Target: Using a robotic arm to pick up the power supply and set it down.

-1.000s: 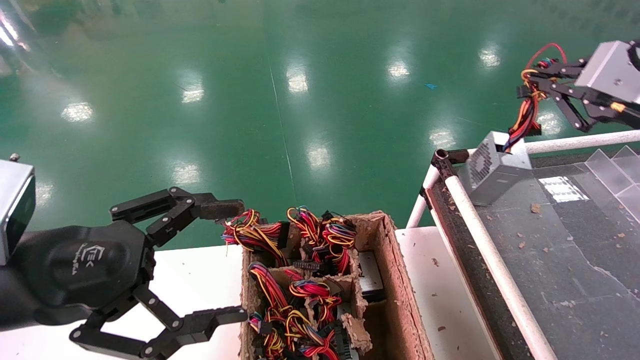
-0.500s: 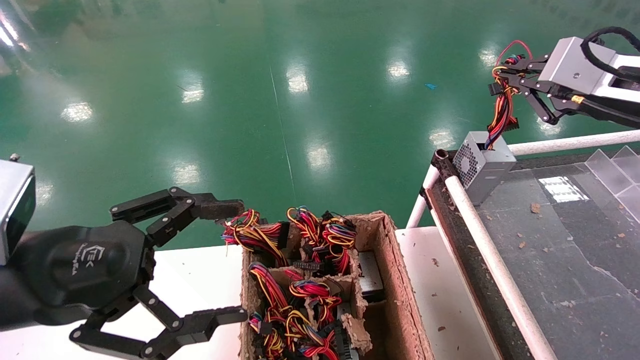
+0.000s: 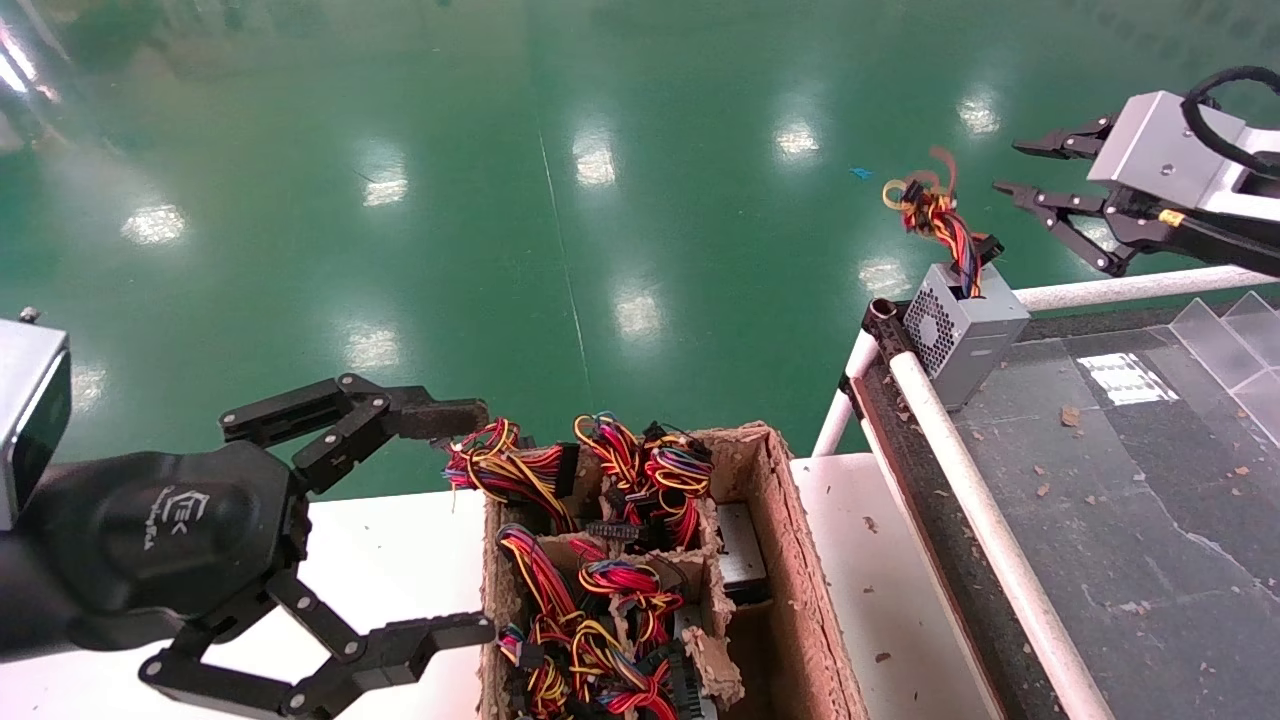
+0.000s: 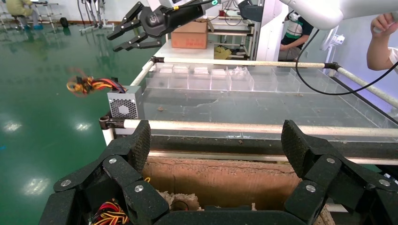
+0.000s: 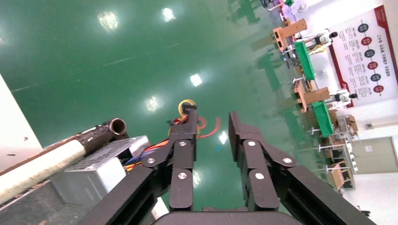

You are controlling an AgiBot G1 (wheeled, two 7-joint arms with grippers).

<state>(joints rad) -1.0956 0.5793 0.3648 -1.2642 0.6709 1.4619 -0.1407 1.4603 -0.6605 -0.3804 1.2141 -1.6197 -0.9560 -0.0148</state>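
The power supply (image 3: 965,325), a small grey box with a perforated fan face, sits on the far-left corner of the dark railed surface (image 3: 1100,480). Its red, yellow and black wires (image 3: 935,210) stick up and out over the floor. The robotic arm, my right one, has its silver wrist block (image 3: 1160,150) just right of the box. Its right gripper (image 3: 1005,167) stands open and empty, a short way from the wires. The right wrist view shows the gripper (image 5: 212,124) open, the box (image 5: 103,164) beside one finger. My left gripper (image 3: 475,522) hangs open beside the cardboard box.
A torn cardboard box (image 3: 790,560) on the white table (image 3: 400,540) holds several more wired units. A white tube rail (image 3: 960,480) edges the dark surface, with clear dividers (image 3: 1230,340) at its far side. A person's arm (image 4: 382,37) shows beyond it.
The right gripper has opened and let go of the wire bundle, then drawn back to the right. The wires sprang left, and the box rests on the surface corner. The left arm stayed still.
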